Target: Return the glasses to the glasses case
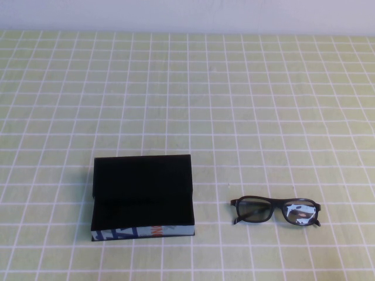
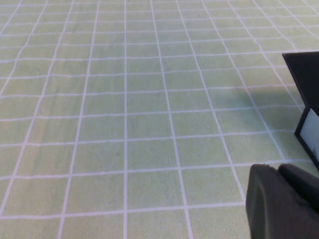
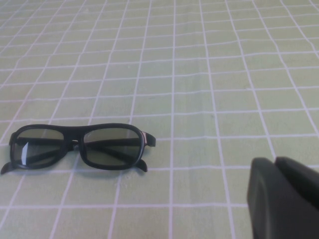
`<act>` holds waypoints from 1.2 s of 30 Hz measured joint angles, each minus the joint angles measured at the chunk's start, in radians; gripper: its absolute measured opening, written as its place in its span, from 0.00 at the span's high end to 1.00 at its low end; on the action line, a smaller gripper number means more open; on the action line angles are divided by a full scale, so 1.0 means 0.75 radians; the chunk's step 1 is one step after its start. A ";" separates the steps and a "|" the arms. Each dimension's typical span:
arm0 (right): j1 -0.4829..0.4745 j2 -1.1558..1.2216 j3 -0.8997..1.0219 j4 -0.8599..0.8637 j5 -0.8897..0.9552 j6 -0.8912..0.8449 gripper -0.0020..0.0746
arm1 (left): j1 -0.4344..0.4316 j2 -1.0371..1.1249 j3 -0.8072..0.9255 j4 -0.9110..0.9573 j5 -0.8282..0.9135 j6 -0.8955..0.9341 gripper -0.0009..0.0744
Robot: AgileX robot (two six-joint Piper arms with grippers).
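The glasses case [image 1: 143,175] lies open near the table's front left, its flat lid tilted back, black lining showing, and blue, white and orange print along its front edge [image 1: 143,232]. The black-rimmed glasses [image 1: 256,209] rest on the cloth to its right, apart from it, arms folded. Neither arm shows in the high view. In the left wrist view my left gripper [image 2: 278,168] is shut on nothing, with a corner of the glasses case [image 2: 305,84] just beyond it. In the right wrist view my right gripper [image 3: 275,161] is shut and empty, the glasses [image 3: 107,144] lying ahead and to one side.
A green tablecloth [image 1: 234,105] with a white grid covers the whole table. A pale wall [image 1: 187,14] runs along the far edge.
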 joint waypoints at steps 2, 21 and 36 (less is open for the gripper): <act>0.000 0.000 0.000 0.000 0.000 0.000 0.99 | 0.000 0.000 0.000 0.000 0.000 0.000 0.99; 0.000 0.000 0.000 0.123 -0.065 0.000 0.99 | 0.000 0.000 0.000 0.000 0.000 0.000 0.99; 0.000 0.000 0.000 1.138 -0.326 0.000 0.99 | 0.000 0.000 0.000 0.000 0.000 0.000 0.99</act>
